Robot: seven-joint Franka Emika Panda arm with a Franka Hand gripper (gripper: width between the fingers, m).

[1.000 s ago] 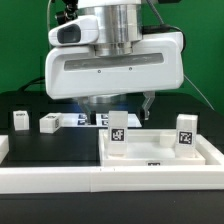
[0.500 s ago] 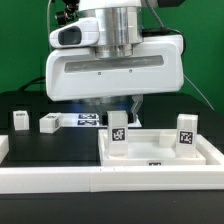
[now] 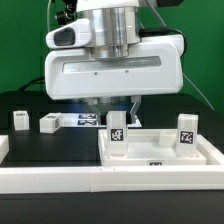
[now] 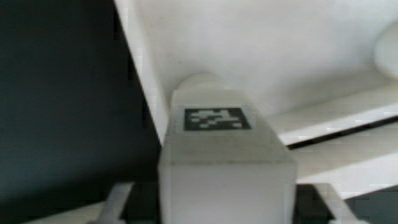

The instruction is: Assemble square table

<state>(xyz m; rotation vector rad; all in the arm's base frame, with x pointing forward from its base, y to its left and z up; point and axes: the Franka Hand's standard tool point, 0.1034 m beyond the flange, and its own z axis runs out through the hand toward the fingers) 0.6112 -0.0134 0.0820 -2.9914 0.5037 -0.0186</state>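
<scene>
loose legs (image 3: 19, 119) and the marker board (image 3: 85, 121) lie left of centre in the exterior frame; the held leg partly hides the claw (image 3: 118, 108). the wrist view shows it pinching the tagged leg (image 4: 217, 150) (upright on the square table's slab (image 3: 200, 152)).

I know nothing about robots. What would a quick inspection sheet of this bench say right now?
surface: black table, with a white rail along its near edge.
job's things: square tabletop lying flat; middle leg and right leg upright on it; far-left leg and next leg loose on the black table.
clutter: only the marker board.
grippers: gripper closed around the middle leg.
cables: a thin dark line at the exterior view's right, probably a cable.
surroundings: green backdrop.
</scene>
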